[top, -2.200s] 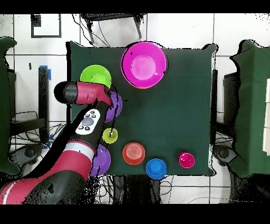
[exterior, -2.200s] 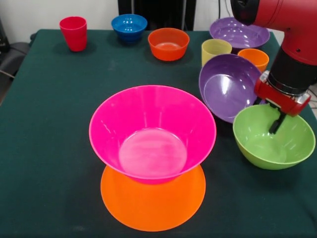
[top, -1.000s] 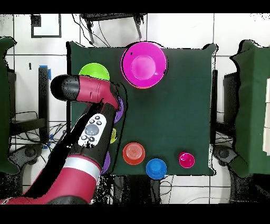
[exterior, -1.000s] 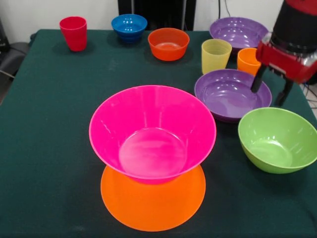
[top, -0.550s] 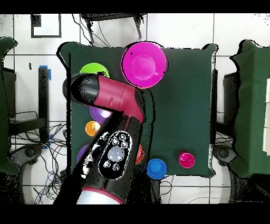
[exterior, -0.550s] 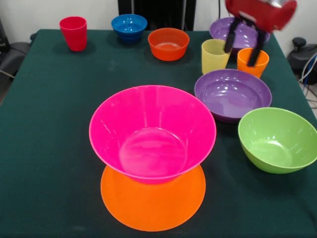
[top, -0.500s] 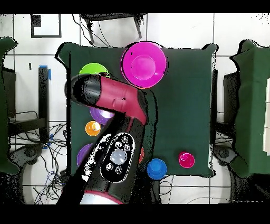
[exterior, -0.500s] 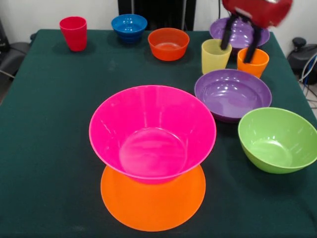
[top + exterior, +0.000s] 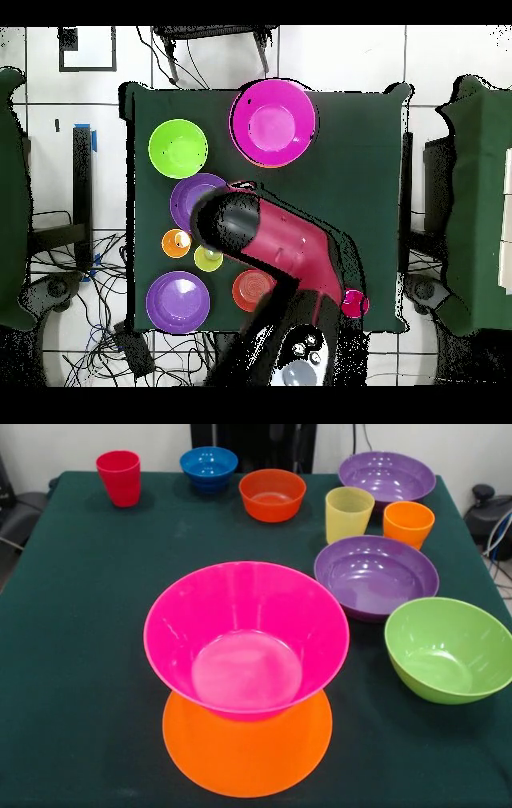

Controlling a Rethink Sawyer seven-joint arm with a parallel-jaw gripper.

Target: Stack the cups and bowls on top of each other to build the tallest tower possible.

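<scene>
Tower so far: hot pink bowl (image 9: 246, 638) sitting on the orange plate (image 9: 247, 744), front-centre. Nearer purple bowl (image 9: 376, 576) lies flat again at 2 o'clock from it, ungrabbed. Arm (image 9: 270, 250) swung away; the fingers are wide open. Looks like a failed pick.

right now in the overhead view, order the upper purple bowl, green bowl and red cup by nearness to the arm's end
The claw is hidden, so this ranks from the arm's black end.
1. purple bowl, partly under it, picture-left
2. green bowl, upper left
3. red cup, lower right
</scene>
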